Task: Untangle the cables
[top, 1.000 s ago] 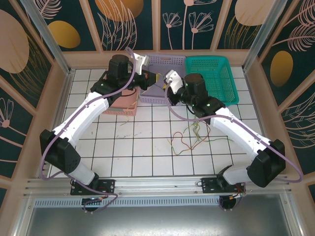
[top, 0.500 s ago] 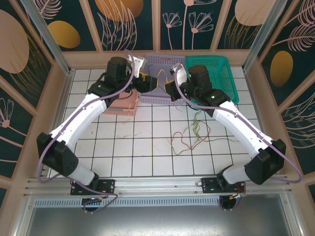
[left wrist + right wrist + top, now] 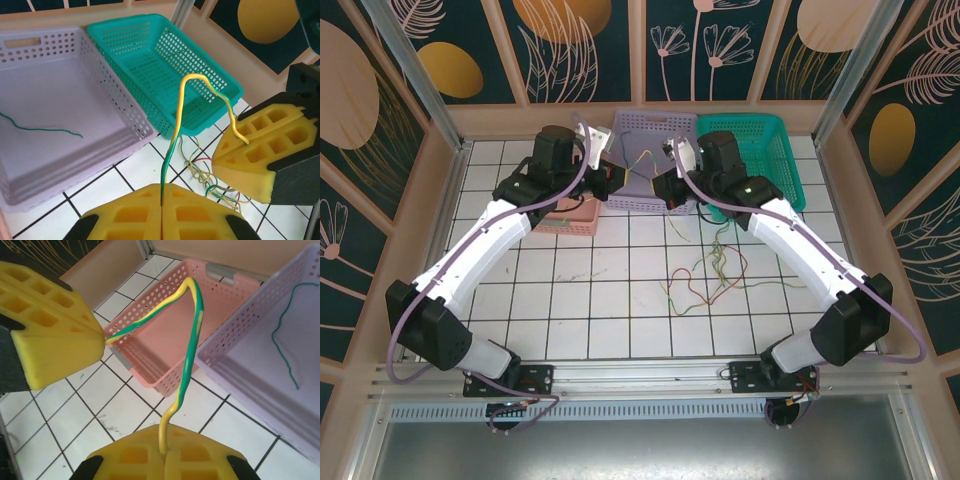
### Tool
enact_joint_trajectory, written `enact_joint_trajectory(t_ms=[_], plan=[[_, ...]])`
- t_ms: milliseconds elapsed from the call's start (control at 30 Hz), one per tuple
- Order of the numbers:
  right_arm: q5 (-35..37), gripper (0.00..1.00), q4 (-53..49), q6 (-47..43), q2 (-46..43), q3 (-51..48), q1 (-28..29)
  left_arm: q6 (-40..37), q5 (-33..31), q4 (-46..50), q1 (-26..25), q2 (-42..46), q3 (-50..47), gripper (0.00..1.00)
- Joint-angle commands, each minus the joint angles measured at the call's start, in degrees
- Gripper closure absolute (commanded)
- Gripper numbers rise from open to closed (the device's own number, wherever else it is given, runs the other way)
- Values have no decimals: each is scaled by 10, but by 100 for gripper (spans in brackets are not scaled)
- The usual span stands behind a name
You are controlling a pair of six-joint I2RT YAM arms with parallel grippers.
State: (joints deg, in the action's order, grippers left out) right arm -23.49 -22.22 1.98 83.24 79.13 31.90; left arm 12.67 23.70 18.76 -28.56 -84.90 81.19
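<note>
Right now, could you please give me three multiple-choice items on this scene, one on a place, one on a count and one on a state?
1. Where does the loose green wire lie?
A) teal basket B) pink basket C) lilac basket
2. How many baskets are there?
A) three B) two C) five
3. What is the left tool doing?
A) open, holding nothing B) shut on the yellow-green wire C) shut on nothing

Key:
1 C, the wire lies on the lilac floor.
2 A, pink basket, lilac basket and teal basket.
3 B, its pads meet around the wire.
</note>
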Motion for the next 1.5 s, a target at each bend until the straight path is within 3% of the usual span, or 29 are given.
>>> enact_joint_trajectory(t_ms=[0, 267, 500, 667, 900, 1033, 1133, 1233, 1367, 1467], plan=[[-60, 100, 5, 58, -4, 23, -2, 63, -20, -53, 3, -10, -15, 100], [-153, 100, 121, 245, -3, -40, -18, 253, -116, -267, 4, 7, -88, 100], [-141, 100, 256, 394, -5, -107, -21, 384, -184, -437, 32, 39, -167, 100], [-134, 100, 387, 549, 14, -156, -16, 491, -203, -556, 54, 56, -243, 100], [-101, 100, 471, 693, 51, -169, -13, 509, -206, -548, 66, 62, -251, 100], [-105, 100, 454, 688, 86, -118, -13, 457, -196, -468, 79, 63, -220, 100], [-110, 65, 400, 636, 104, -54, -20, 412, -177, -405, 88, 56, -183, 100], [-92, 45, 311, 556, 99, 5, -30, 351, -180, -314, 101, 46, -138, 100], [-50, 33, 262, 495, 57, 15, -54, 249, -239, -213, 113, 31, -82, 100], [-37, 31, 235, 468, 29, 8, -76, 210, -259, -172, 135, 7, -49, 100]])
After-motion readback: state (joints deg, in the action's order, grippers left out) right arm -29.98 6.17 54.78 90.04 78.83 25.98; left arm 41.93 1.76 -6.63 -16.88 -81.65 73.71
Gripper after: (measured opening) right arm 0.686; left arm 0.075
